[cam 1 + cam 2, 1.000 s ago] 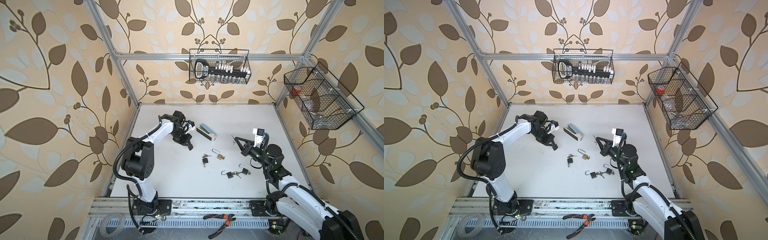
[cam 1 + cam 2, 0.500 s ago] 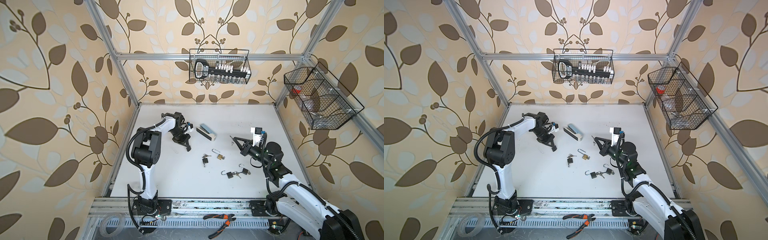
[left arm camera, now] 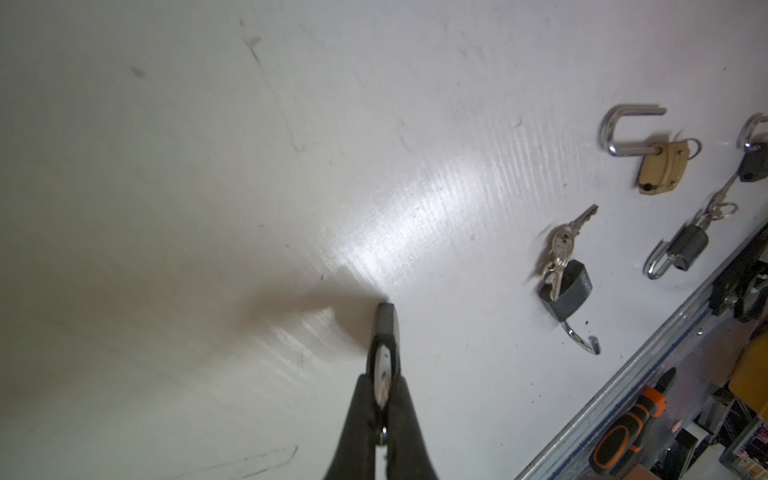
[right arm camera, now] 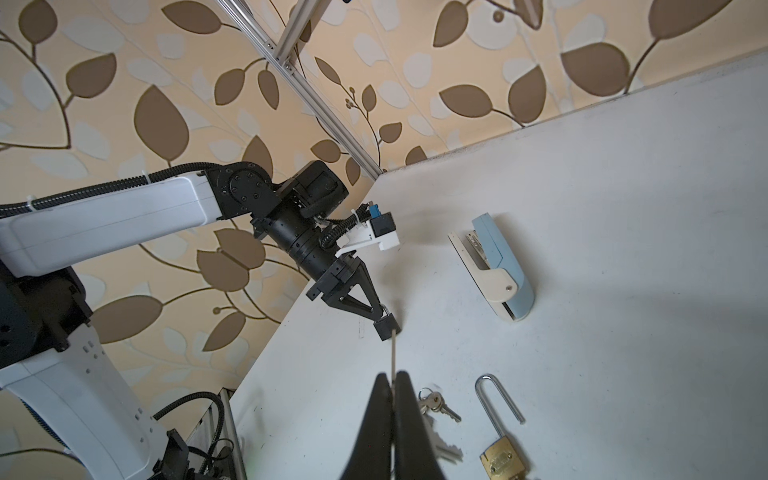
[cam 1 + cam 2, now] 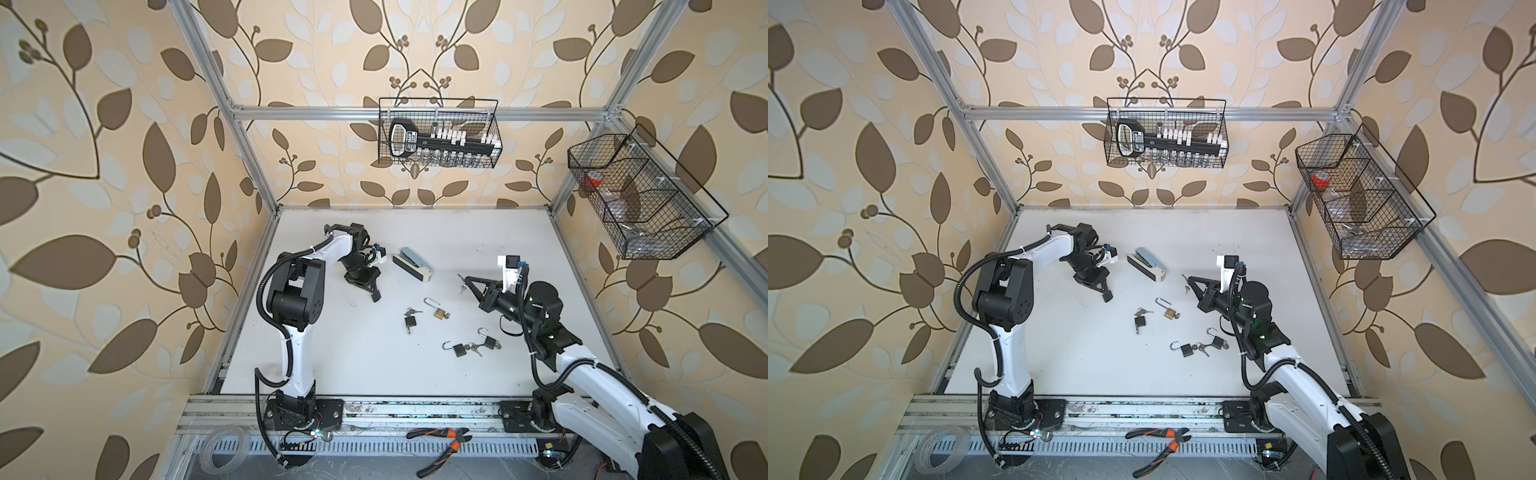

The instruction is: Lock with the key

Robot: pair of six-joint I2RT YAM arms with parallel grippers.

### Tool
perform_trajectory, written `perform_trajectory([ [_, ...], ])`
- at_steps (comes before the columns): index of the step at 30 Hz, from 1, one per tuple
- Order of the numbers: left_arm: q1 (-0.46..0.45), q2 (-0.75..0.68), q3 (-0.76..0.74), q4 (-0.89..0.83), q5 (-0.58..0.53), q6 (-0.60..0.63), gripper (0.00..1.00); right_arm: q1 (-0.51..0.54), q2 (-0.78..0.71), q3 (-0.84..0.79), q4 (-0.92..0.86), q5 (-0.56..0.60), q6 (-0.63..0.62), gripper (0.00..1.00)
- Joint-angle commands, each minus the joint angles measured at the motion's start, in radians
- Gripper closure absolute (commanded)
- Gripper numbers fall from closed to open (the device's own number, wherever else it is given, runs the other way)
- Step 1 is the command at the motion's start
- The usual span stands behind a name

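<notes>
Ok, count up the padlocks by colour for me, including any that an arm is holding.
Black padlocks: 4, one of them held by the left end effector
Brass padlock: 1
Total: 5

Both your top views look down from high above the front edge onto the whole table [image 5: 357,365]. Your left wrist camera skims the tabletop closely; your right wrist camera faces the left arm [image 4: 124,216]. All share the brass padlock [image 5: 439,313].
</notes>
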Motion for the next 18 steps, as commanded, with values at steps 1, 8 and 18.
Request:
perform_trajectory([
  [1,0.017,0.009,0.041,-0.025,-0.007,0.003,0.77,-0.002,0.004,0.034,-0.014,-0.009,-0.02,1.0],
  [8,0.037,0.001,0.068,0.008,-0.047,-0.06,0.4,-0.002,-0.019,0.004,-0.076,0.103,-0.051,1.0],
  [18,0.04,-0.263,0.01,0.191,-0.073,-0.241,0.28,0.264,0.028,0.111,-0.185,0.342,-0.211,1.0],
])
